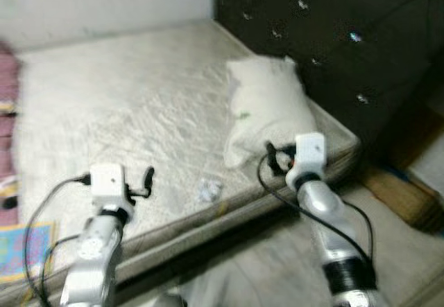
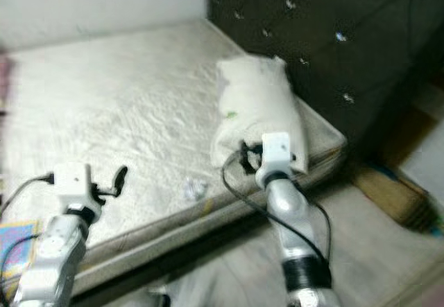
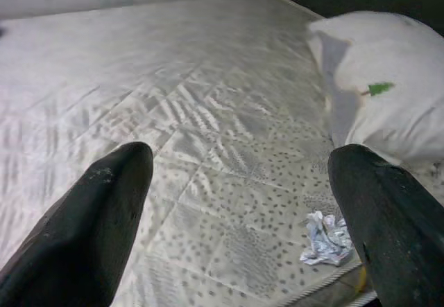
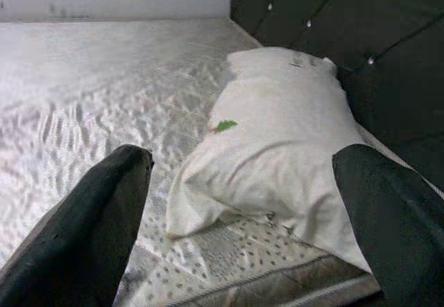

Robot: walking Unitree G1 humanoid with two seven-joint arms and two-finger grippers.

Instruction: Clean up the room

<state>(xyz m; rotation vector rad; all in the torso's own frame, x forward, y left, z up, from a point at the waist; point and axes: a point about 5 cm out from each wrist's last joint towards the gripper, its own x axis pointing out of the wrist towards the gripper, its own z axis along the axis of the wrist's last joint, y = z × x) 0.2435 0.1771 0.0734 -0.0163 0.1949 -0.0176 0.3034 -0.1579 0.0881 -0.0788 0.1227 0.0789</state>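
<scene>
Both silver arms reach up from the 6 o'clock edge of the head view toward a bare quilted mattress (image 1: 139, 106). At 8 o'clock, the left gripper (image 1: 142, 182) hovers over the mattress near its front edge, black fingers (image 3: 104, 210) spread wide and holding nothing. A crumpled scrap of paper (image 1: 208, 190) lies on the mattress near that edge, between the two grippers, touching neither. At 4 o'clock, the right gripper (image 1: 277, 160) sits just at the near end of a white pillow (image 1: 267, 106), its fingers (image 4: 97, 217) also wide apart and empty. That pillow lies at 1 o'clock against a dark tufted headboard (image 1: 333, 37). A colourful sheet (image 1: 24, 248) shows at 8 o'clock, by the left arm.
</scene>
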